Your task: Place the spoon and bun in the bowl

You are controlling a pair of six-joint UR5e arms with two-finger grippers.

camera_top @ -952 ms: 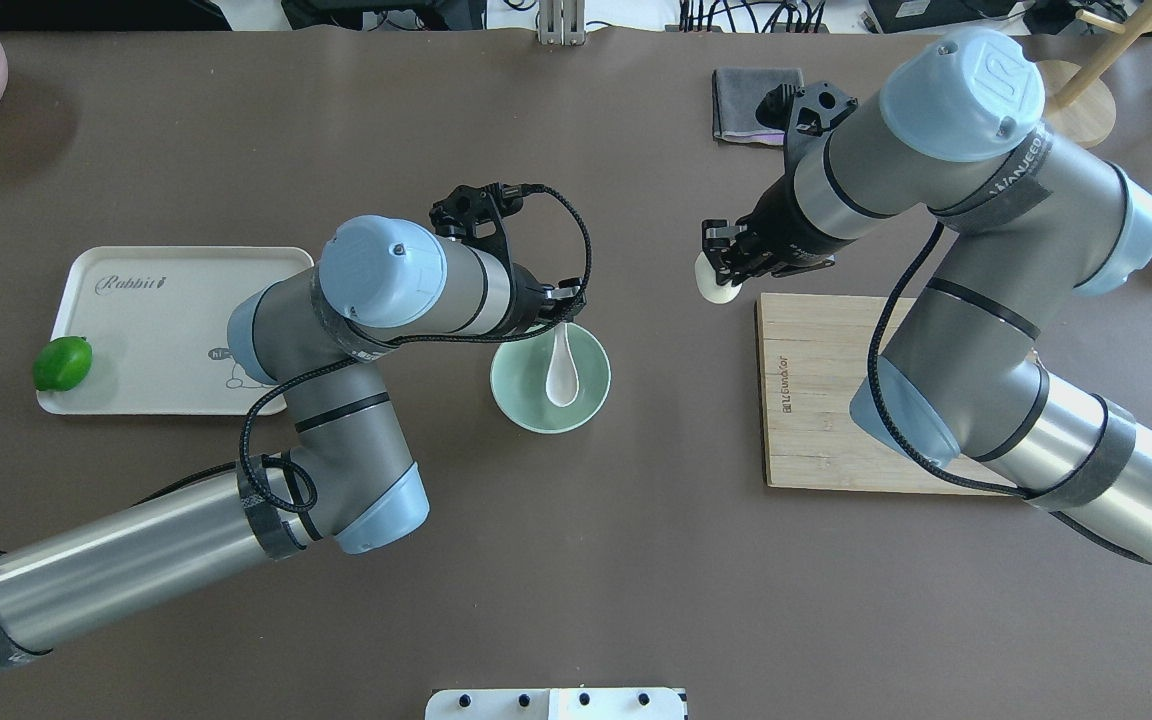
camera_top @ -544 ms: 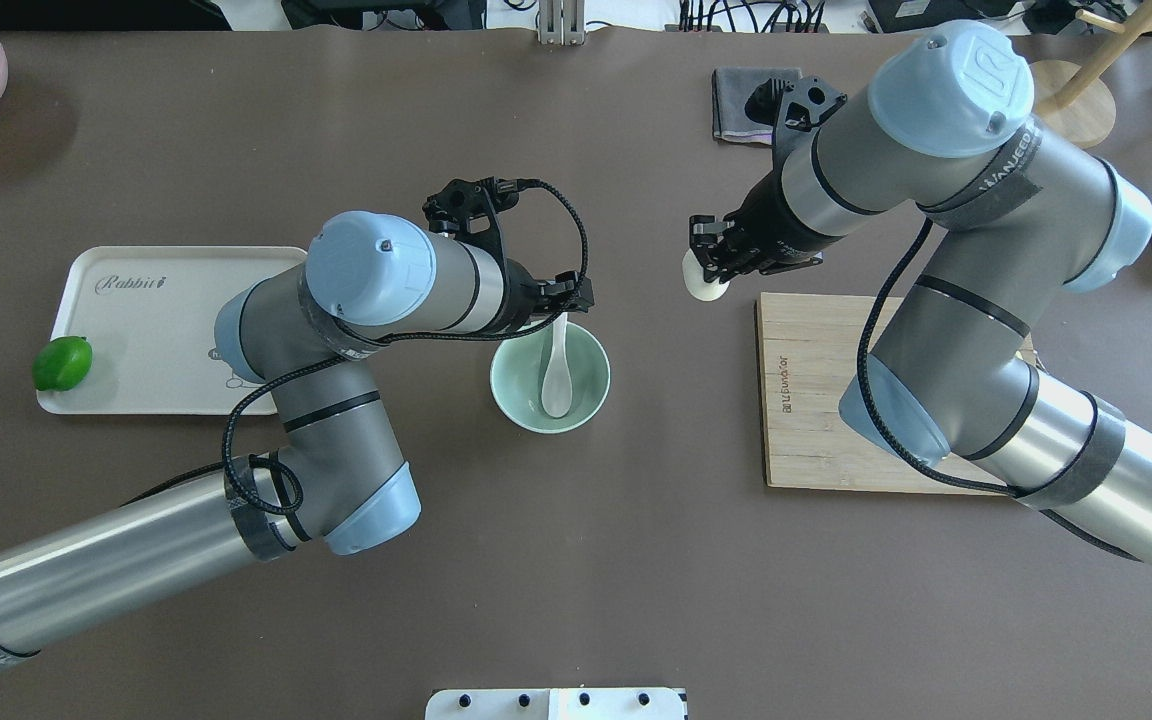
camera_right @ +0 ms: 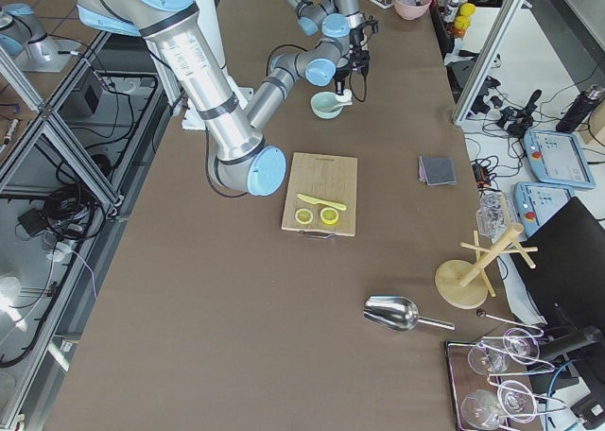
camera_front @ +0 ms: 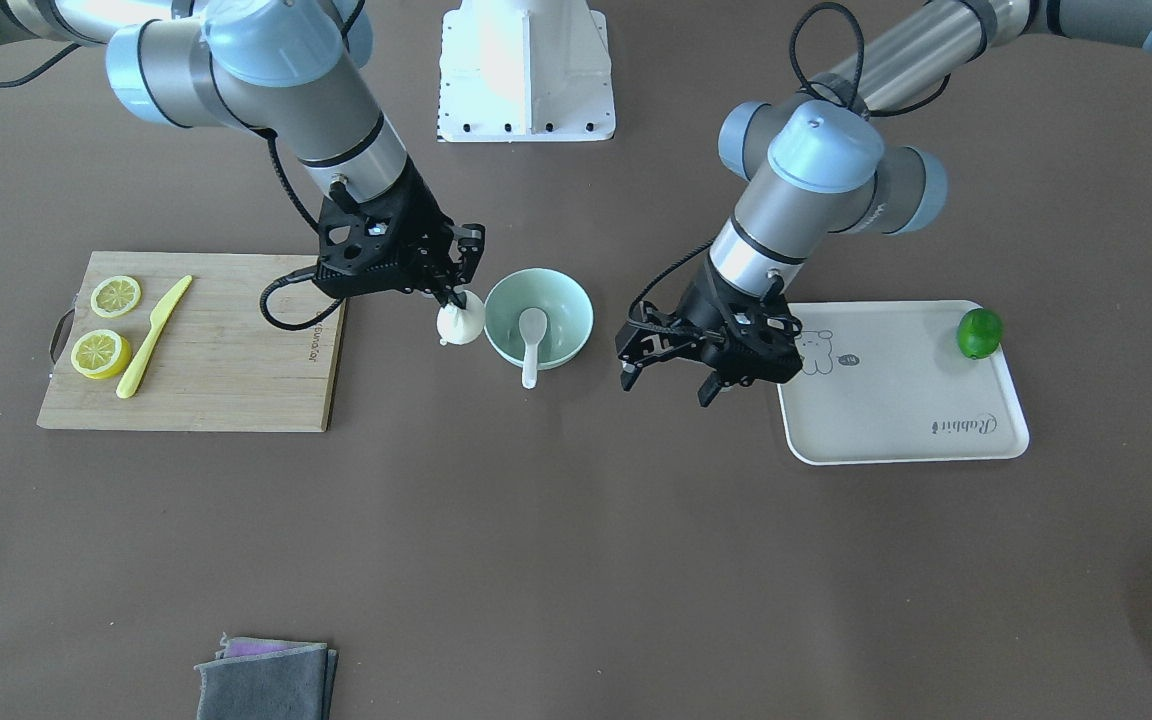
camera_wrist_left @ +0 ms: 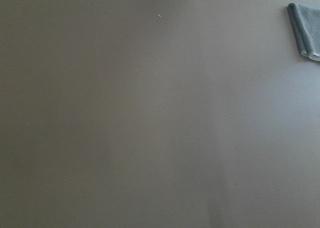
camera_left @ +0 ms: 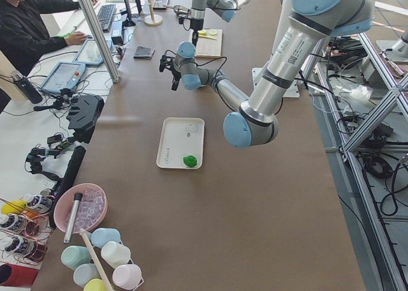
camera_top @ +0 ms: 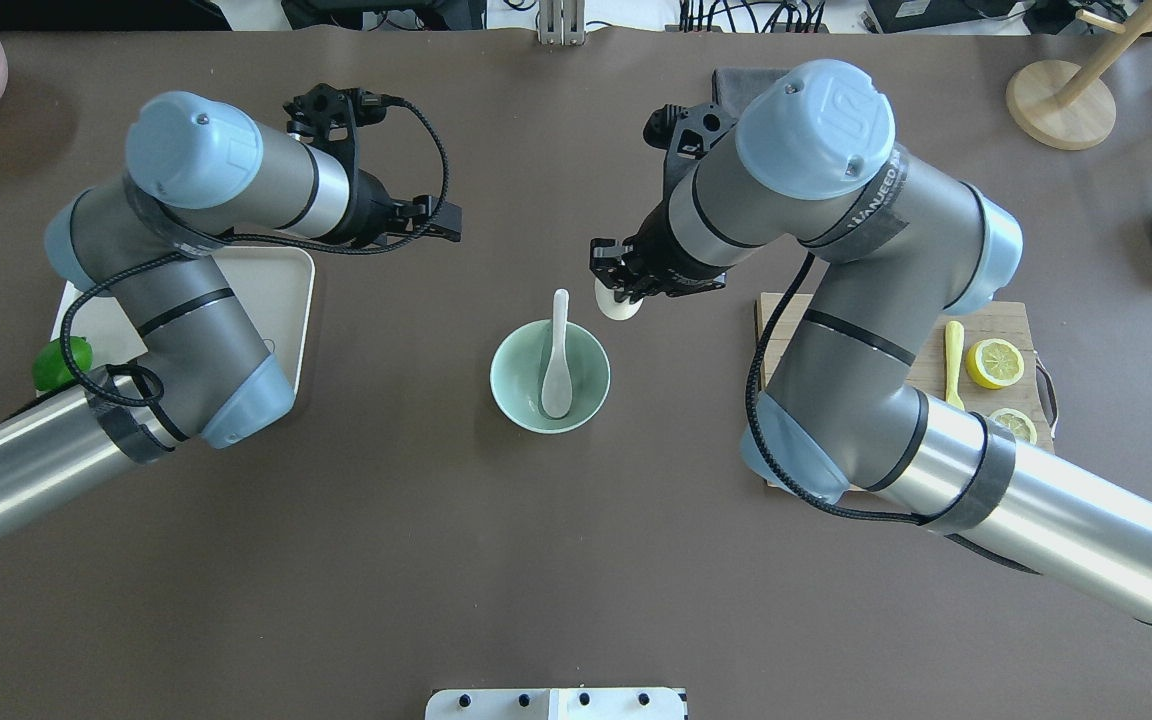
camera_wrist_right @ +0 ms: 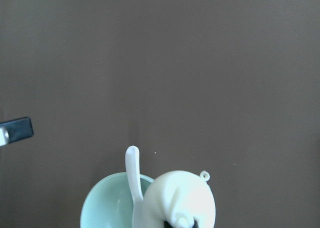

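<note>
The pale mint-green bowl [camera_top: 518,385] stands mid-table. The white spoon [camera_top: 556,365] lies in it, its handle sticking out over the far rim. My right gripper [camera_top: 616,288] is shut on the white bun [camera_top: 621,306] and holds it above the table, just beyond the bowl's far right rim. In the front view the bun [camera_front: 460,323] hangs beside the bowl [camera_front: 564,300], left of the spoon [camera_front: 531,335]. The right wrist view shows the bun [camera_wrist_right: 180,198] beside the bowl [camera_wrist_right: 102,208]. My left gripper [camera_top: 448,223] is open and empty, far left of the bowl.
A beige tray [camera_top: 288,290] with a green lime [camera_top: 58,364] lies at the left. A wooden cutting board [camera_front: 226,345] with lemon halves [camera_front: 101,352] and a yellow knife [camera_front: 151,335] lies at the right. A grey cloth [camera_front: 266,682] lies at the far side.
My left gripper has let go of the spoon, which now rests in the bowl, and has drawn back left and away. My right gripper has carried the bun left, close to the bowl.
</note>
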